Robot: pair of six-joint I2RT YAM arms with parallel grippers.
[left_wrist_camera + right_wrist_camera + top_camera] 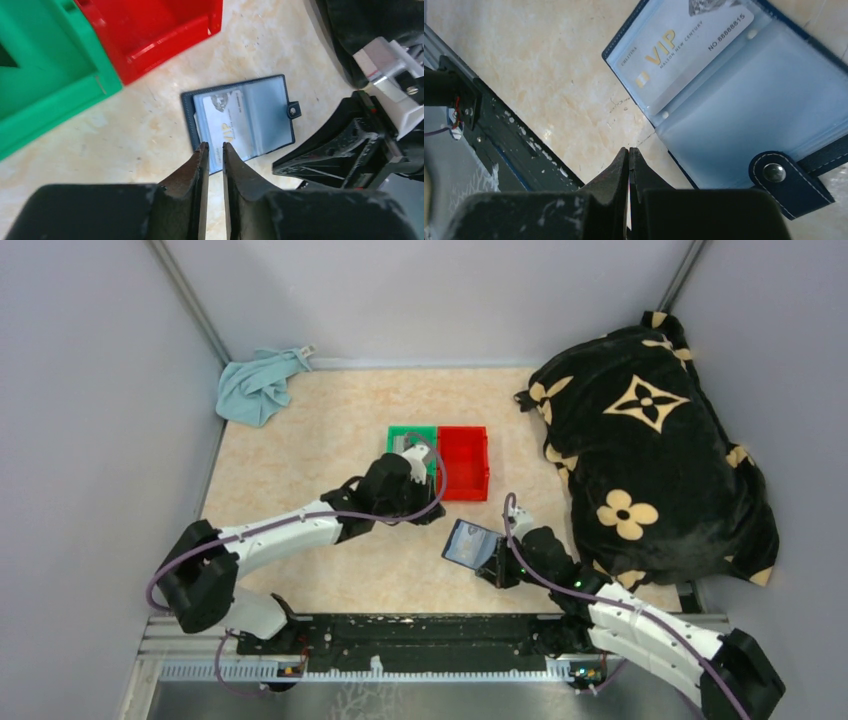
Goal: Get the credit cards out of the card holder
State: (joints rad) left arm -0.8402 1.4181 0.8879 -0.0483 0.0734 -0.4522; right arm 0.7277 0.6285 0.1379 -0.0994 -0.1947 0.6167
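The card holder (744, 100) lies open on the counter (549, 75) with 1 VIP card (684, 45) in its clear pocket, the right gripper (629, 152) pressed together and empty beside its edge, likely to steady it, while the left gripper (212, 147) hangs by the green bin (45, 85), barely parted and empty.

Table (300, 460) bears card holder (472, 543), bins (465, 462), blanket (650, 460), cloth (258, 385).

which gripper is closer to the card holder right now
Right. The right gripper sits just off a corner of the open card holder, not touching it. The left gripper is farther off, up by the green bin.
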